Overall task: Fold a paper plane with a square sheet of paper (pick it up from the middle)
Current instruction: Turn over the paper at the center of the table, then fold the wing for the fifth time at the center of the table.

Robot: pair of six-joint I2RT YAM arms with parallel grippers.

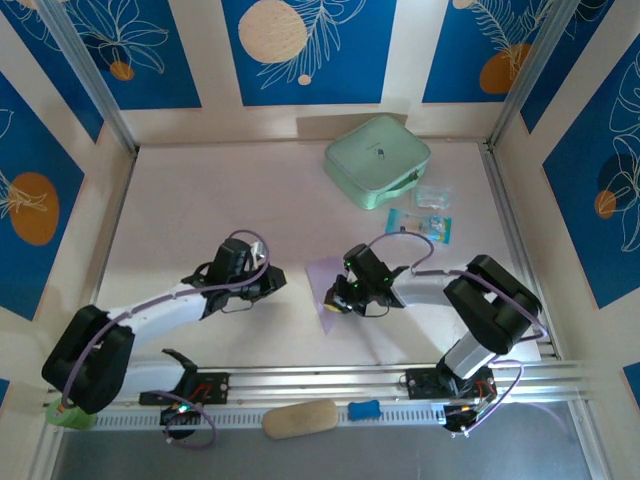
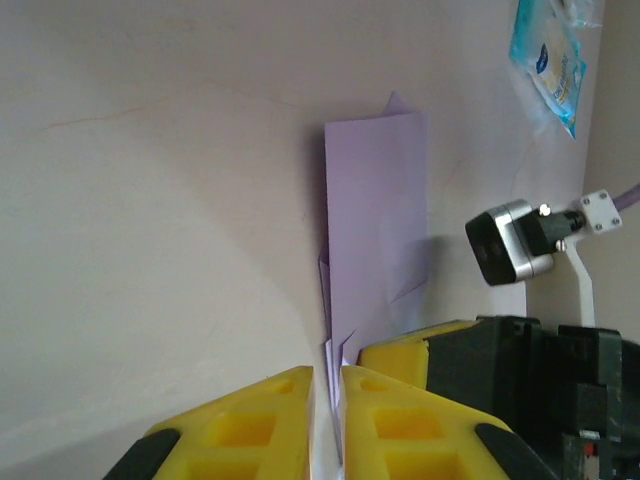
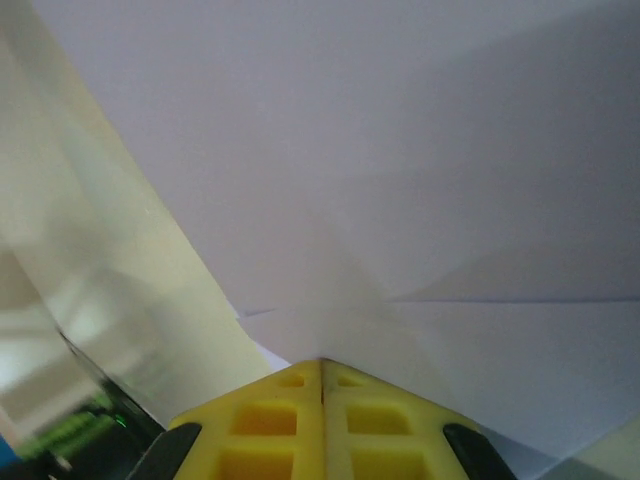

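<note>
While the pale tabletop [image 1: 200, 200] stretches around it, the partly folded, lavender-purple square sheet of paper [image 1: 322, 274] sits near the front middle, between both arms. The left gripper [image 2: 328, 374] hovers beside one paper edge with its yellow jaws empty, and the right gripper [image 3: 322, 363] has its jaws pressed together on the opposite side.

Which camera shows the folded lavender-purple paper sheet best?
The left wrist view: the folded lavender-purple paper sheet shows most of its outline. Top external shows it small, partly covered; right wrist, a very close, partial look.
</note>
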